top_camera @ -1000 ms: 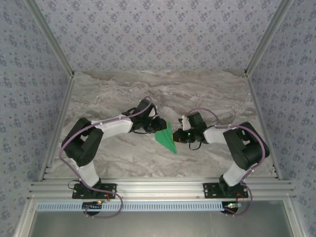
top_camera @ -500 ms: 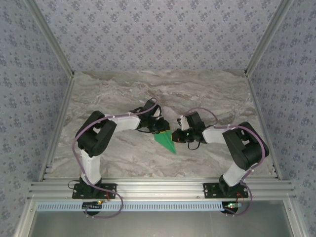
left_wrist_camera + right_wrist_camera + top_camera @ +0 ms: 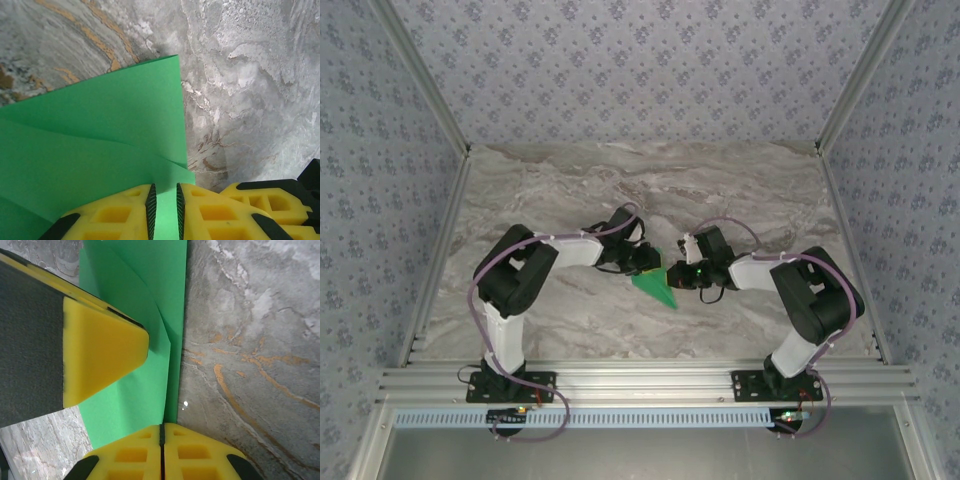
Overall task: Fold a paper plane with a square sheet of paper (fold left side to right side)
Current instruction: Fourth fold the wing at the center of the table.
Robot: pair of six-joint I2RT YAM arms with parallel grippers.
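two pincers at the paper

paper (image 3: 658,287) lies flat on the tabletop (image 3: 570,190) between the arms, tip toward the bases. left pincer (image 3: 165,190) barely parted over the left flap. right pincer (image 3: 161,427) clenched at the right edge.

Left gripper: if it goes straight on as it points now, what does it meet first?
Probably the green paper, lying just ahead of the left gripper, with the marble table under it; depth is unclear.
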